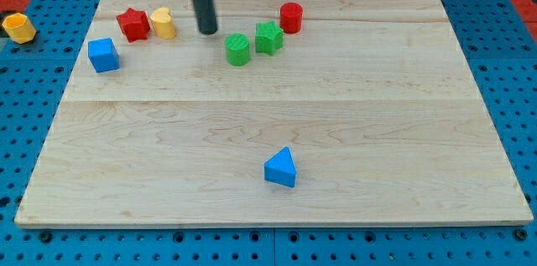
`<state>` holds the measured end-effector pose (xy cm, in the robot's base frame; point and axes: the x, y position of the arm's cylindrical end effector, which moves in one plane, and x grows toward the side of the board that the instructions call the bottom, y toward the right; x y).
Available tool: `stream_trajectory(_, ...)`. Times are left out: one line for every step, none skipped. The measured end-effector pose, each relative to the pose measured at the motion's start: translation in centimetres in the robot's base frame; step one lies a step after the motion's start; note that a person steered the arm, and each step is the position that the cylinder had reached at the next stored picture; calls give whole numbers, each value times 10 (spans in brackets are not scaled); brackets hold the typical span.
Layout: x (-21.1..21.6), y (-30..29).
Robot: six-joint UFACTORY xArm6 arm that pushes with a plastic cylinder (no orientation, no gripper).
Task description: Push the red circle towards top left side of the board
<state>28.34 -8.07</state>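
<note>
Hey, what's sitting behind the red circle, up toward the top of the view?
Behind the red circle only bare board shows, up to its top edge. The strip right behind its base is hidden by the circle itself. My tip is to its left.

On the far left of the wooden table [377, 132], a red star-shaped block [132, 24] sits just beside a yellow block [164, 23] of rounded, heart-like shape, the yellow one on its right. Nearer and further left lies a blue cube [103, 54]. Toward the far middle, two green blocks stand close together: a rounded one [238, 49] on the left and a star-like one [268, 38] just right of it. A blue triangular block [281, 168] rests alone near the middle of the near side, well apart from the others. Off the table, on the blue perforated base [25, 90] at the far left, sits a yellow hexagonal block [18, 27].
</note>
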Motion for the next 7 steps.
stream_trajectory(-38, 7)
stream_trajectory(-60, 103)
stream_trajectory(-60, 188)
stream_trajectory(-9, 146)
stream_trajectory(-7, 70)
stream_trajectory(-8, 5)
stream_trajectory(-8, -51)
